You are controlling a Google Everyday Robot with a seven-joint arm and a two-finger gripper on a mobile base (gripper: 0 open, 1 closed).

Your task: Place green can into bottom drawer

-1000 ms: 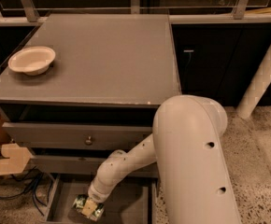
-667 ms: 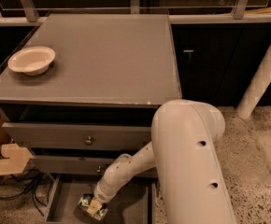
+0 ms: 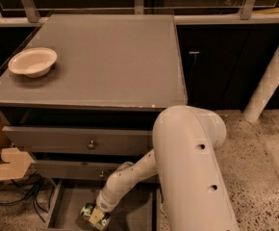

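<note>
Camera view: arm (image 3: 187, 167) reaches down past the front of the grey cabinet, w/ the tool (image 3: 96, 216) low inside the open bottom drawer (image 3: 55, 207), left-of-centre and near the lower frame edge. The tool looks clamped on the green can (image 3: 87, 210). The can sits at its tip, green side showing to the left, just over or on the drawer floor; can't tell if it's touching.

Change vs approx 1 s ago: small. The forearm has swung a bit to the right and the tool plus can have gone slightly right and down w/ it, deeper into the drawer. The can has travelled w/ the tool throughout, so no release yet.

Meaning: the carry is basically done, since the can is already inside the drawer walls. What's left, by my read, is to set it on the floor, open the tool and pull back w/o tipping the can.

Nothing else has moved. The cream bowl (image 3: 32, 61) is on the bench (image 3: 110, 57) at the far left, well apart from the action. The two knob drawers (image 3: 91, 144) above are part-open, the upper one out a bit further.
</note>
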